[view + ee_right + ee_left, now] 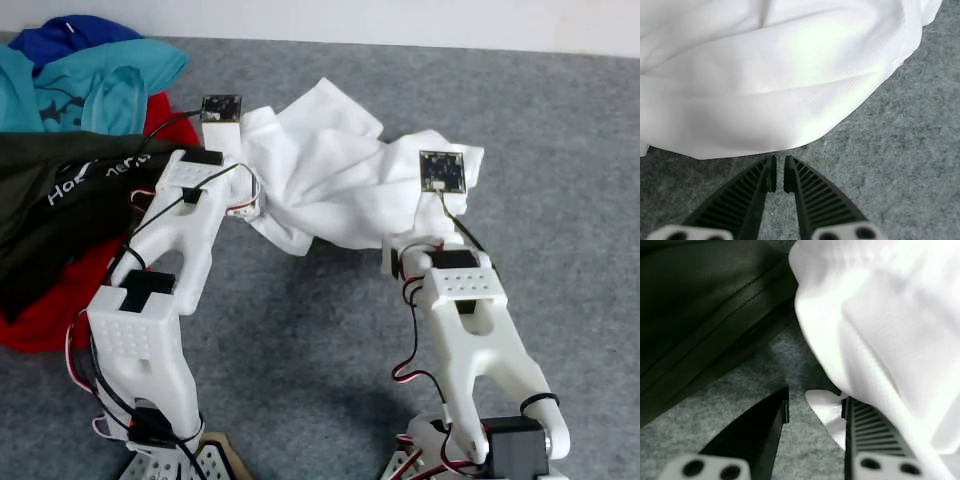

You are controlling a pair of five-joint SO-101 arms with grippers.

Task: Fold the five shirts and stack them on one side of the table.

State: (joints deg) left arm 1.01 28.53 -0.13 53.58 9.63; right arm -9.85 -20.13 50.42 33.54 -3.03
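A: Where is the crumpled white cotton shirt [330, 170]?

B: On the grey felt tabletop [330, 340], toward 12 o'clock from the middle in the high view. It lies unfolded, bunched into ridges, and runs from about 11 o'clock across to 1 o'clock.

A: And the left tool [815, 402]?

B: Released. Its black ribbed fingers [765, 435] stand apart, low over the felt at the shirt's 9 o'clock edge. A small lobe of the white cloth sits in the gap, close against one finger, while the other finger is clear of it. Nothing is pinched.

A: The right tool [779, 172]?

B: Clenched on nothing, with only a sliver between the tips. The right arm comes in at the shirt's 4 o'clock side, and the tips are over bare felt just beside the hem. I can't tell whether they touch it.

A: The other shirts?

B: Heaped at 9 to 11 o'clock. A black shirt with white lettering [60, 200] spreads across the heap toward the left arm. A red shirt [50, 310] lies under it at 8 o'clock, and a teal shirt [100, 85] at 10 o'clock. A dark blue shirt [70, 35] is in the corner at 11 o'clock. In the left wrist view a strip of felt separates the black cloth from the white.
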